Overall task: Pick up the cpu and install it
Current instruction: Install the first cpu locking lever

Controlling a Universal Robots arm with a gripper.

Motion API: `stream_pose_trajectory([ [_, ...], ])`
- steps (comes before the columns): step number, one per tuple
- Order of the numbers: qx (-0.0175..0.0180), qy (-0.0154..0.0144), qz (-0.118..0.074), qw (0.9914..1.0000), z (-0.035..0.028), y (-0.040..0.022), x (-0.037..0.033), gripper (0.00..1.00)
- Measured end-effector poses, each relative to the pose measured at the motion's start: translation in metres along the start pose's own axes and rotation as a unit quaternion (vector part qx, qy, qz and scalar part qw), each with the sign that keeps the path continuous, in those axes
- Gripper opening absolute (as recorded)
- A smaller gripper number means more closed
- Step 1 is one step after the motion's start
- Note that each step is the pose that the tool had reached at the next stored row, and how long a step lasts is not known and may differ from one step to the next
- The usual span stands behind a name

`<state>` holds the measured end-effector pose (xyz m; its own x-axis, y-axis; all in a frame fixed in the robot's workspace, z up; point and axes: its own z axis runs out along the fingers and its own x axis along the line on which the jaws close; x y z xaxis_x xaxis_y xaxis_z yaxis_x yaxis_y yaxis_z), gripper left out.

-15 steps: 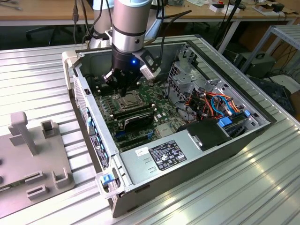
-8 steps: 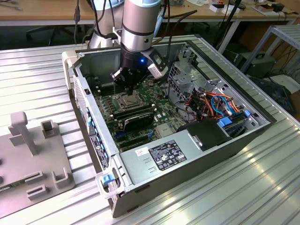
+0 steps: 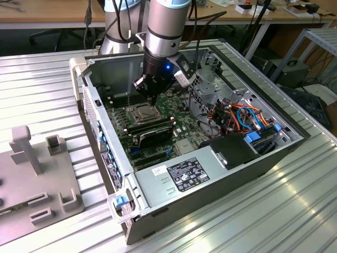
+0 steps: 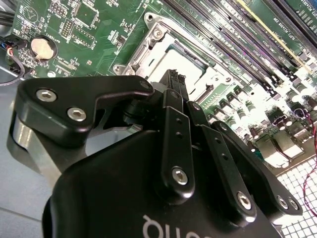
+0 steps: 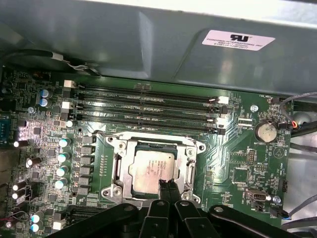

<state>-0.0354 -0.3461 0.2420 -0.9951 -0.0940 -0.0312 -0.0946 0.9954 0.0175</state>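
The gripper (image 5: 168, 185), fingers pinched together on nothing, hangs over one edge of the cpu (image 5: 148, 167) lying flat in the motherboard's (image 5: 237, 171) open socket (image 5: 190, 174).

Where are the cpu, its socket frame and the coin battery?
cpu (image 5: 148, 168): first wrist view, centre of its silver top.
socket frame (image 5: 120, 168): first wrist view, metal side rail beside the cpu.
coin battery (image 5: 266, 131): first wrist view, centre of its round face.
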Motion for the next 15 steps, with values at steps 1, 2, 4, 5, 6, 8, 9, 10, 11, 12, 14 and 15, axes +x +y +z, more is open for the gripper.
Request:
stream_pose_trajectory([
  [1, 0.0, 0.0, 0.0, 1.0, 0.0, 0.0, -0.0001, 0.11],
  [2, 0.0, 0.0, 0.0, 1.0, 0.0, 0.0, -0.0005, 0.11],
  [4, 0.0, 0.0, 0.0, 1.0, 0.0, -0.0001, -0.001, 0.11],
  [5, 0.0, 0.0, 0.0, 1.0, 0.0001, -0.0001, -0.0013, 0.11],
  [6, 0.0, 0.0, 0.0, 1.0, 0.0, -0.0001, -0.0013, 0.11],
  [8, 0.0, 0.0, 0.0, 1.0, 0.0003, -0.0008, -0.0085, 0.11],
  [9, -0.0001, 0.0, 0.0, 1.0, 0.0003, -0.0008, -0.0086, 0.11],
  [10, -0.0001, -0.0001, 0.0, 1.0, 0.0001, -0.0007, -0.0086, 0.11],
  [11, 0.0001, 0.0, 0.0, 1.0, -0.0003, -0.0007, -0.0086, 0.11],
  [12, 0.0, 0.0, 0.0, 1.0, -0.0009, -0.0008, -0.0086, 0.11],
  [14, 0.0, 0.0, 0.0, 1.0, -0.0025, -0.0007, -0.0087, 0.11],
  [15, 0.0, 0.0, 0.0, 1.0, -0.0031, -0.0007, -0.0087, 0.11],
])
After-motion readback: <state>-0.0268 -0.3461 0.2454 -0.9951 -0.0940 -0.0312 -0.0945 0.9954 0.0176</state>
